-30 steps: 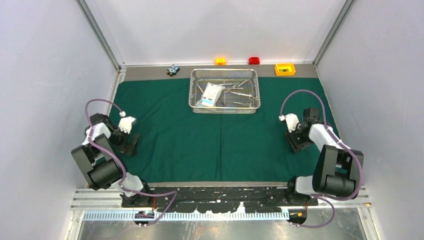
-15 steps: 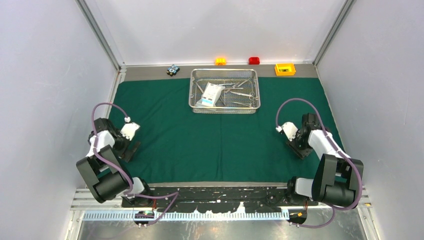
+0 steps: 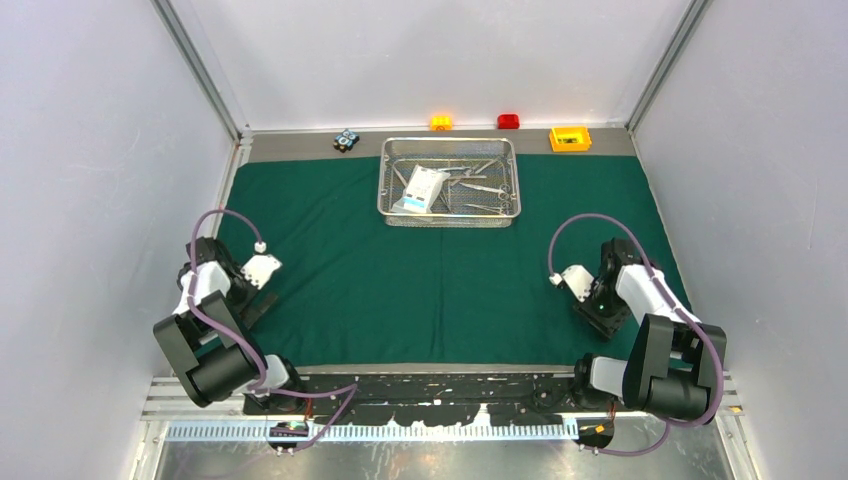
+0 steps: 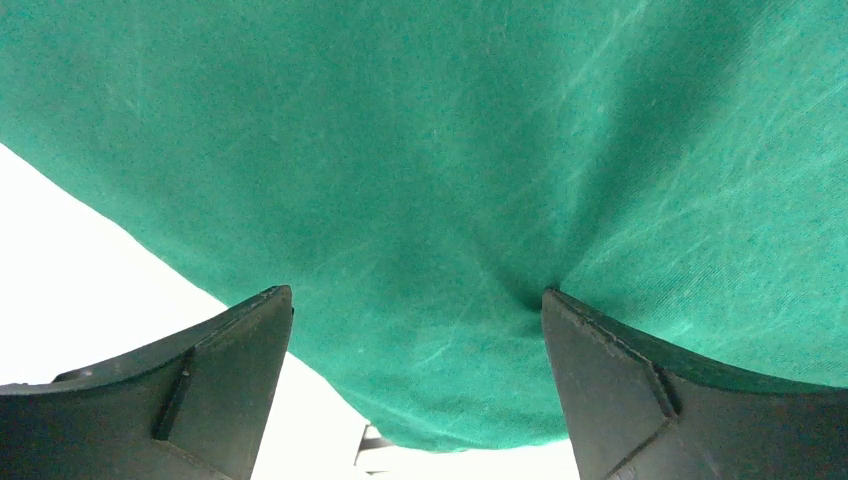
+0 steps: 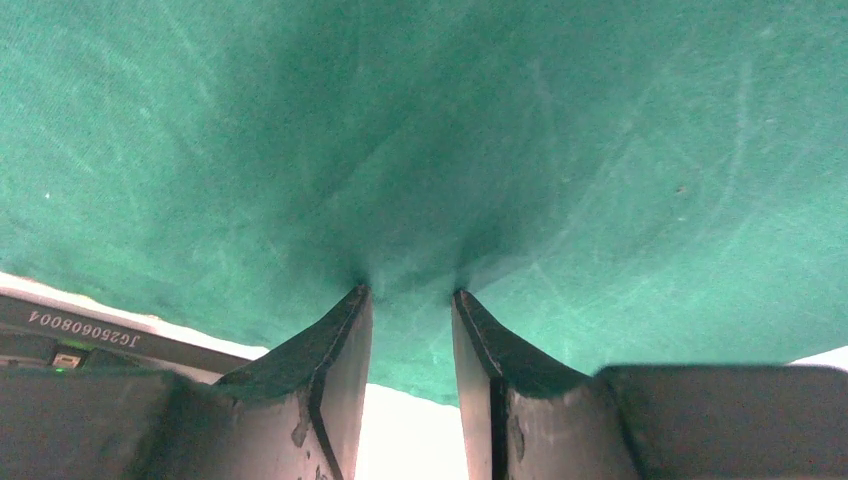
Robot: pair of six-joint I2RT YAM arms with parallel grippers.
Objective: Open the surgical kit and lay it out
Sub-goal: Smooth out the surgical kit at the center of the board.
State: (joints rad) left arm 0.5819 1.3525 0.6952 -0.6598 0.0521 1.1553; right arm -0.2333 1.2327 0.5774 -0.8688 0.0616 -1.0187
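grey table point(image 3: 290, 146) carries green drape point(image 3: 430, 290), yellow box point(image 3: 570, 139), red block point(image 3: 509, 121), orange block point(image 3: 441, 123).

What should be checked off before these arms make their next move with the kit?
1. Drape spread flat: ok.
2. Wire-mesh tray upright on the drape's far side: ok.
3. Instruments and white pouch laid out on the drape: not ok, both lie in the tray.
4. Left gripper open, nothing held: ok.
5. Right gripper holding the drape: cannot tell; its narrowed jaws press into the cloth.
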